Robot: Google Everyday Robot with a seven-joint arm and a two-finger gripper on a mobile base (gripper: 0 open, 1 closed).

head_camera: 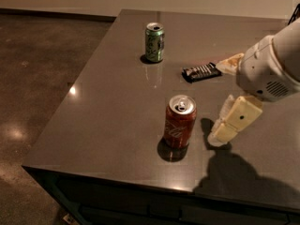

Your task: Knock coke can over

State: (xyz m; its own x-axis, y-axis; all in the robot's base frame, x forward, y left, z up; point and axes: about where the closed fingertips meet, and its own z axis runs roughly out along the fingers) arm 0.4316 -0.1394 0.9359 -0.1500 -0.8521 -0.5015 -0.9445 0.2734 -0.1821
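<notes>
The coke can (179, 122), red with white script and a silver top, stands upright on the dark grey table (117, 107) near its front edge. My gripper (216, 103) comes in from the right, just right of the can and a short gap from it. Its two cream fingers are spread apart, the lower finger (234, 121) well above the table to the right of the can and the upper finger (229, 63) further back. Nothing is between them.
A green can (154, 42) stands upright at the back of the table. A black snack packet (201, 71) lies flat behind the coke can, near the upper finger. The table's left and front edges drop to a brown floor (33, 78).
</notes>
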